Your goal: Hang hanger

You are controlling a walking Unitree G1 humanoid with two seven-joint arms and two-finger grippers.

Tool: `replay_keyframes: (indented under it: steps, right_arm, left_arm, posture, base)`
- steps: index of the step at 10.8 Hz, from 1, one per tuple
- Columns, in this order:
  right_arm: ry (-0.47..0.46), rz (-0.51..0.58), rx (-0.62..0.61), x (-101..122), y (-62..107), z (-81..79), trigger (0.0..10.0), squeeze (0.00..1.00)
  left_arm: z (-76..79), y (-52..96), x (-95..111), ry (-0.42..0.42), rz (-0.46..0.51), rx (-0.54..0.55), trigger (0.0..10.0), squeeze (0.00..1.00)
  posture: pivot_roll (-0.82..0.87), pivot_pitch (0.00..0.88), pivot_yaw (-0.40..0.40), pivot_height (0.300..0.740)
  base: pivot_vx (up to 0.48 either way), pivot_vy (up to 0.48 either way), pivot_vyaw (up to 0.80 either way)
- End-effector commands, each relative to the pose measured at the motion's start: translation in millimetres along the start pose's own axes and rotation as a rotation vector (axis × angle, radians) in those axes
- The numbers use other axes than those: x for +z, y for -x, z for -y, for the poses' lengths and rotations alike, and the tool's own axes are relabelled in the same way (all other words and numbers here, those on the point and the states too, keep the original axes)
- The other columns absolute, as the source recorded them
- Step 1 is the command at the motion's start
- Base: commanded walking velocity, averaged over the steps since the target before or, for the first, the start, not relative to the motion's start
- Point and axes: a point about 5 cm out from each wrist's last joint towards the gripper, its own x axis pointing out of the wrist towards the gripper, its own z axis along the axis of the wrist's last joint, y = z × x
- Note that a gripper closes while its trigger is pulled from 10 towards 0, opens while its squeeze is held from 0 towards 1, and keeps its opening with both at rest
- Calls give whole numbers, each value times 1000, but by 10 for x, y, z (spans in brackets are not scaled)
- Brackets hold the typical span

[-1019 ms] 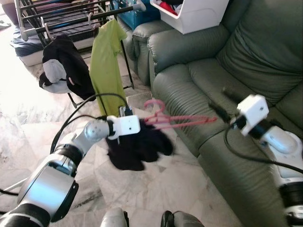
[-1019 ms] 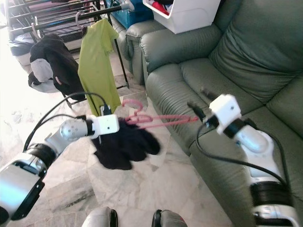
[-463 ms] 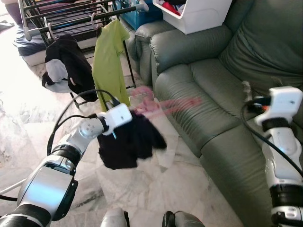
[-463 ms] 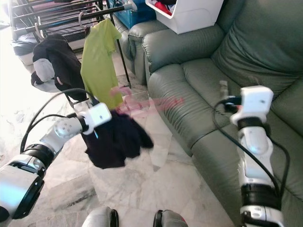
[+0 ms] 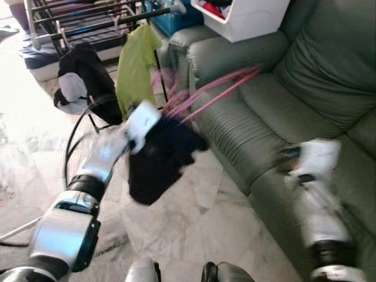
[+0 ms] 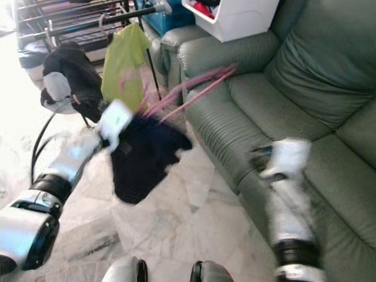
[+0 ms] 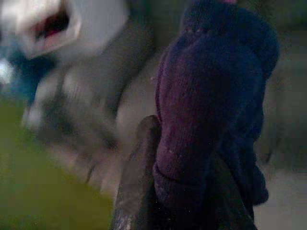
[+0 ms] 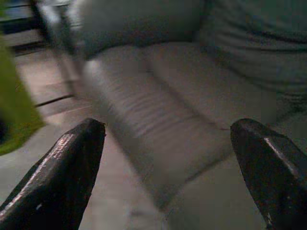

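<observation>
Fingers [image 7: 136,177] of the left gripper [image 5: 154,115] are closed around one dark garment [image 5: 160,154], which bunches thick between them in the left wrist view and hangs down below the gripper in the head views. One pink hanger [image 5: 211,90] carries that garment; it shows as a blurred streak rising from the gripper up and away toward the sofa [image 5: 276,100], its far end over the sofa's near armrest. The hanger's hook end is too blurred to make out. The gripper, hanger and garment are all in the air over the marble floor [image 5: 194,217], just in front of the drying rack [image 5: 88,17] and between it and the sofa.

The right gripper [image 8: 165,167] has its two black fingers spread wide apart with nothing between them; it hangs low beside the front edge of the sofa's seat, well apart from the hanger, and its wrist view looks along the seat cushions.

On the drying rack two garments hang: one yellow-green shirt [image 5: 136,64] on the rack's front rail, just beyond the left gripper, and one black and grey jacket [image 5: 79,82] to the left of the shirt, farther from the sofa. One white bin [image 5: 247,20] with red things inside sits on top of the sofa's far armrest, above the hanger's far end. Both of the robot's arms are smeared by motion blur in the head views.
</observation>
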Motion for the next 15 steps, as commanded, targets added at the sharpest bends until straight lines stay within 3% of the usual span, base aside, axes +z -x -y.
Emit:
replay_keyframes:
  steps: [1, 2, 5, 6, 9, 12, 15]
  right_arm:
    - [2, -6, 15, 18, -17, -9, 10000, 553]
    - [-22, -36, 108, 10, -45, -168, 10000, 0]
    - [-87, -60, 326, 34, 3, -355, 10000, 0]
    - [-115, -92, 399, 6, 44, -394, 10000, 0]
    - [-184, 13, 605, 231, 168, -573, 10000, 0]
    - [-206, 28, 648, 278, 215, -570, 10000, 0]
    - [-202, 35, 687, 304, 272, -538, 10000, 0]
  left_arm:
    - [41, 22, 53, -8, 38, -54, 0, 0]
    - [156, 67, 108, -53, 71, -156, 0, 0]
    - [269, 79, 176, -114, 96, -266, 0, 0]
    - [281, 40, 259, -106, 124, -254, 0, 0]
    - [298, -35, 279, -124, 114, -225, 0, 0]
    - [294, -61, 337, -124, 128, -220, 0, 0]
    - [232, -45, 252, -124, 92, -178, 0, 0]
  posture:
    - [-44, 77, 20, 740]
    - [-34, 80, 24, 740]
    - [-39, 82, 27, 740]
    - [-43, 82, 27, 740]
    - [-49, 83, 26, 740]
    - [-48, 84, 26, 740]
    - [-51, 82, 29, 740]
  base:
    - [0, 0, 0]
    - [0, 0, 0]
    - [0, 0, 0]
    - [0, 0, 0]
    - [0, 0, 0]
    - [0, 0, 0]
    - [0, 0, 0]
